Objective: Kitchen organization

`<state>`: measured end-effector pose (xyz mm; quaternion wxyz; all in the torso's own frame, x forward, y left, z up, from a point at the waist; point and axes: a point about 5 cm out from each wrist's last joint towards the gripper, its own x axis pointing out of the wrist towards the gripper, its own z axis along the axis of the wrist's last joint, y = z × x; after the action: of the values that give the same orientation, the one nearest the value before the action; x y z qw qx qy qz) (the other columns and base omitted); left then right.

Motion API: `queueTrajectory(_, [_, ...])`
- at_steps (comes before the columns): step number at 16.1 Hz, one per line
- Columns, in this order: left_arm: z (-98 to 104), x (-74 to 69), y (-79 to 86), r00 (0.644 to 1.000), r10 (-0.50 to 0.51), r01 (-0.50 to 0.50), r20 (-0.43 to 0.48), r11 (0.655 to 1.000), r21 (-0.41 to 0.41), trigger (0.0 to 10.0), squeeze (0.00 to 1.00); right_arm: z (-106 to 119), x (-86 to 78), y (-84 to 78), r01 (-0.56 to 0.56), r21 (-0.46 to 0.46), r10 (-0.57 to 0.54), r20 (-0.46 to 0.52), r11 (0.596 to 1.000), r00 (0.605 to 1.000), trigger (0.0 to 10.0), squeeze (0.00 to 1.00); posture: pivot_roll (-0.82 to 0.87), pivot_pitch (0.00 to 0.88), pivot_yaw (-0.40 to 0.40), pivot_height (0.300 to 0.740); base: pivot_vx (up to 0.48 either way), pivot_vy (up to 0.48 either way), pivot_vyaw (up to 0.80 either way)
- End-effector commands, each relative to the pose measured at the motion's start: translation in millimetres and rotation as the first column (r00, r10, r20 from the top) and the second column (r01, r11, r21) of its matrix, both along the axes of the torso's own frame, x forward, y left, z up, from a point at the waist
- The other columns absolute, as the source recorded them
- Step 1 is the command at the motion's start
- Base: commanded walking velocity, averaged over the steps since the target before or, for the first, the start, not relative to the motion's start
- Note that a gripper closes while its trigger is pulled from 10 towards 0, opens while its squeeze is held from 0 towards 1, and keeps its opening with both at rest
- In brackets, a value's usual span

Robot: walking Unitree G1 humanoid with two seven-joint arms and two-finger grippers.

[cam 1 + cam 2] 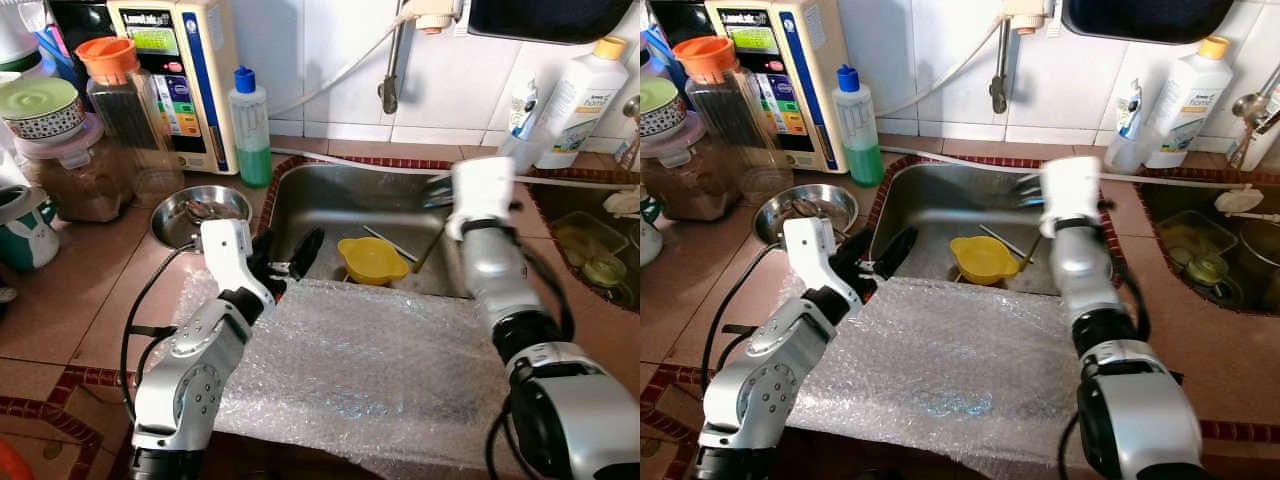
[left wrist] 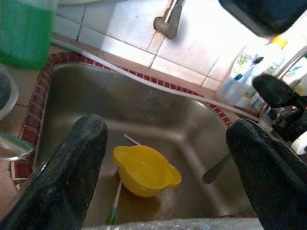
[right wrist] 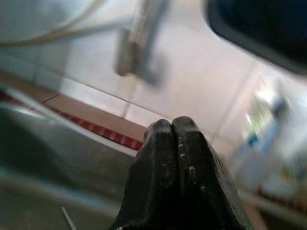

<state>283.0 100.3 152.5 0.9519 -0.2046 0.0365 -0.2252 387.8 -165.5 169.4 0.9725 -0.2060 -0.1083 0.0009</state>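
Left claw (image 1: 290, 262) hangs wide open over the near-left edge of the sink (image 1: 330, 195), holding nothing; the yellow bowl (image 1: 371, 259) sits on the sink floor just past it, framed between the spread fingers (image 2: 62, 177) in the left wrist view, not touching. A sheet of bubble wrap (image 1: 370, 360) covers the bench in front of the sink. Right claw (image 3: 178, 158) is up over the sink's right side, above and right of the bowl, its fingers pressed fully together with nothing between them.
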Motion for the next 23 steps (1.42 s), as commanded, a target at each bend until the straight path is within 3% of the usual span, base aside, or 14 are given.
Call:
queueTrajectory(1, [1, -2.1, -0.2, 1.0, -0.002, 0.001, 0.016, 1.0, 0.015, 10.0, 1.0, 0, -0.8, 6.6, -0.031, -0.104, 0.034, 0.025, 0.994, 0.999, 2.4, 0.0, 0.17, 0.043, 0.048, 0.74, 0.0, 0.0, 0.0])
queueTrajectory(2, [0, -2.9, -0.2, 1.0, -0.004, 0.004, 0.012, 1.0, 0.019, 10.0, 1.0, -4, -2.7, 9.0, -0.041, -0.146, 0.045, 0.024, 0.988, 0.999, 5.4, 0.0, 0.17, 0.043, 0.048, 0.74, 0.0, 0.0, 0.0])
queueTrajectory(3, [-1, -3.7, -0.2, 1.0, -0.007, 0.007, 0.011, 1.0, 0.024, 10.0, 1.0, -8, -4.3, 10.0, -0.044, -0.175, 0.049, 0.023, 0.984, 0.999, 9.4, 0.98, 0.17, 0.045, 0.051, 0.74, 0.0, 0.0, 0.0])
queueTrajectory(4, [-1, -4.1, 0.1, 1.0, -0.009, 0.009, 0.012, 1.0, 0.029, 10.0, 1.0, -14, -6.3, 10.5, -0.053, -0.174, 0.055, 0.009, 0.983, 0.998, 10.0, 1.0, 0.17, 0.045, 0.051, 0.74, 0.0, 0.0, 0.0])
queueTrajectory(10, [-1, -1.8, 2.7, 1.0, -0.009, 0.008, 0.016, 0.999, 0.051, 10.0, 1.0, -34, -14.9, 16.0, -0.088, -0.203, 0.082, -0.035, 0.975, 0.996, 10.0, 1.0, 0.17, 0.038, 0.06, 0.74, 0.0, 0.0, 0.0])
queueTrajectory(13, [-1, -1.1, 2.9, 1.0, -0.009, 0.008, 0.019, 0.998, 0.054, 10.0, 1.0, -39, -15.9, 16.6, -0.093, -0.16, 0.085, -0.058, 0.983, 0.995, 10.0, 1.0, 0.17, 0.037, 0.061, 0.74, 0.0, 0.0, 0.0])
queueTrajectory(14, [-1, 0.4, 4.4, 1.0, 0.002, -0.004, 0.024, 0.998, 0.065, 10.0, 1.0, -39, -15.2, 16.4, -0.093, -0.101, 0.086, -0.073, 0.991, 0.994, 10.0, 1.0, 0.17, 0.036, 0.056, 0.74, 0.0, 0.0, 0.0])
queueTrajectory(15, [-1, 4.1, 7.3, 0.999, 0.033, -0.036, 0.032, 0.995, 0.097, 10.0, 1.0, -38, -14.0, 15.3, -0.086, 0.024, 0.087, -0.091, 0.996, 0.992, 10.0, 1.0, 0.16, 0.035, 0.046, 0.74, 0.0, 0.0, 0.0])
queueTrajectory(17, [-4, 11.0, 14.0, 0.996, 0.085, -0.088, 0.029, 0.987, 0.133, 10.0, 1.0, -35, -13.8, 18.7, -0.111, 0.142, 0.125, -0.092, 0.984, 0.988, 10.0, 1.0, 0.15, 0.034, 0.038, 0.74, 0.0, 0.0, 0.0])
queueTrajectory(19, [-9, 20.0, 22.5, 0.988, 0.149, -0.151, 0.024, 0.974, 0.167, 10.0, 1.0, -31, -17.0, 27.4, -0.181, 0.227, 0.201, -0.069, 0.957, 0.977, 10.0, 1.0, 0.13, 0.033, 0.02, 0.74, 0.0, 0.0, 0.0])
queueTrajectory(23, [-12, 33.5, 23.8, 0.98, 0.199, -0.198, 0.009, 0.967, 0.162, 10.0, 1.0, -26, -26.1, 34.7, -0.267, 0.305, 0.296, -0.052, 0.914, 0.954, 10.0, 1.0, 0.09, 0.034, 0.005, 0.74, 0.0, 0.0, 0.0])
